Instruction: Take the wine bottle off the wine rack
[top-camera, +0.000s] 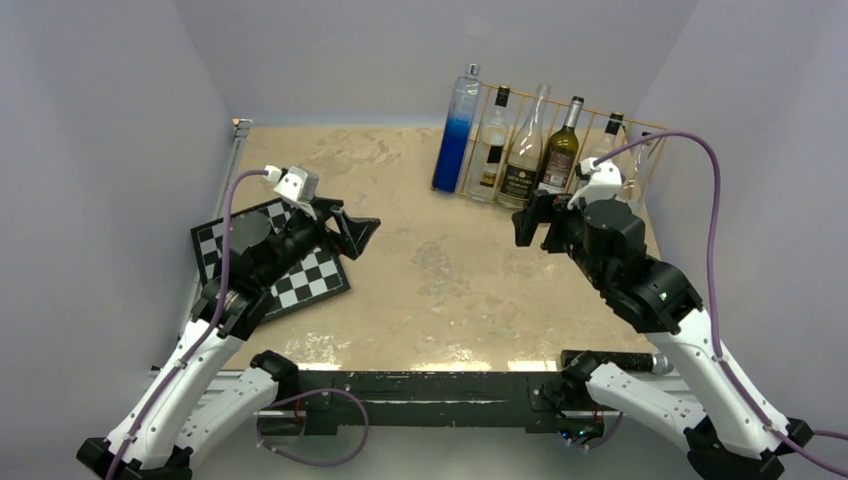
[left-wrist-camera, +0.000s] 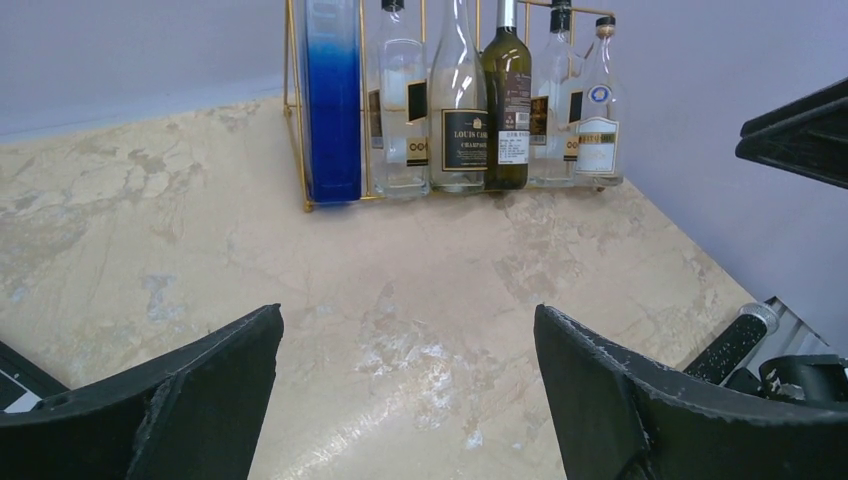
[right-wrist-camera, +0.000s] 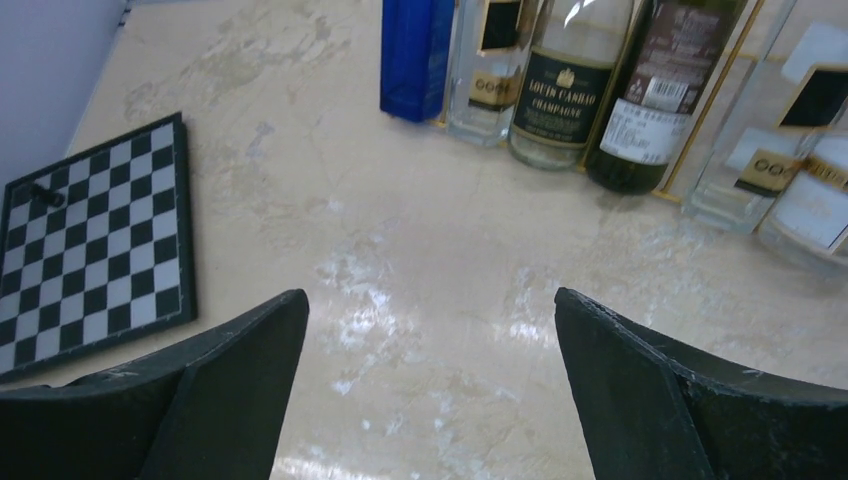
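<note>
Wine rack (left-wrist-camera: 292, 110) at the far right of the table (top-camera: 430, 280) holds six upright bottles, the dark green wine bottle (top-camera: 560, 150) fourth from the blue bottle (top-camera: 455, 130); left gripper (left-wrist-camera: 407, 312) and right gripper (right-wrist-camera: 430, 295) both gape wide, empty.

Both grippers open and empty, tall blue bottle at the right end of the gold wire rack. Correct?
No: the tall blue glass bottle stands at the left end of the gold wire rack, as the top external view shows. The left gripper and right gripper are open and empty.
</note>
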